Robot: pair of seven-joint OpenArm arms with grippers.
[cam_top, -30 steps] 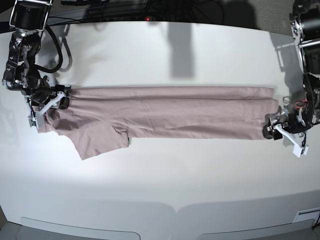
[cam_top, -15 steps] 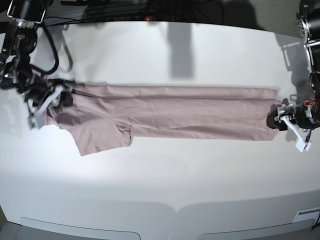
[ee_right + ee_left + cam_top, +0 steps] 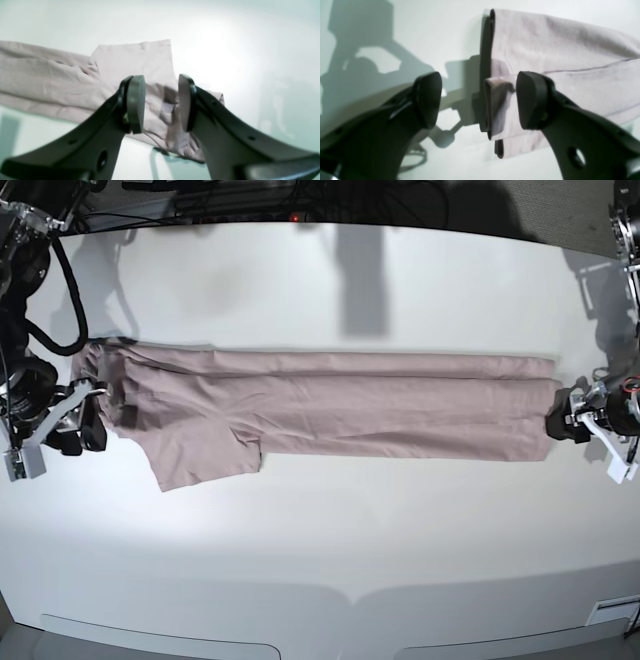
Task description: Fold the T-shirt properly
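Right arm backed off; T-shirt [image 3: 330, 415] lies beyond parted fingers [image 3: 532, 100]

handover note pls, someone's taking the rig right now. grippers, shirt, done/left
Left gripper: jaws part open, holding nothing, at the shirt's end on the base view's right; one finger over the cloth, the other over bare table.
Right gripper: jaws part open with nothing clamped, above the sleeve end; in the base view it sits just off the cloth edge.
T-shirt: flat on the table, folded lengthwise into a long band, one sleeve sticking out towards the front.
Done: lengthwise fold.
Left: likely tuck the sleeve, then fold the band across its length.
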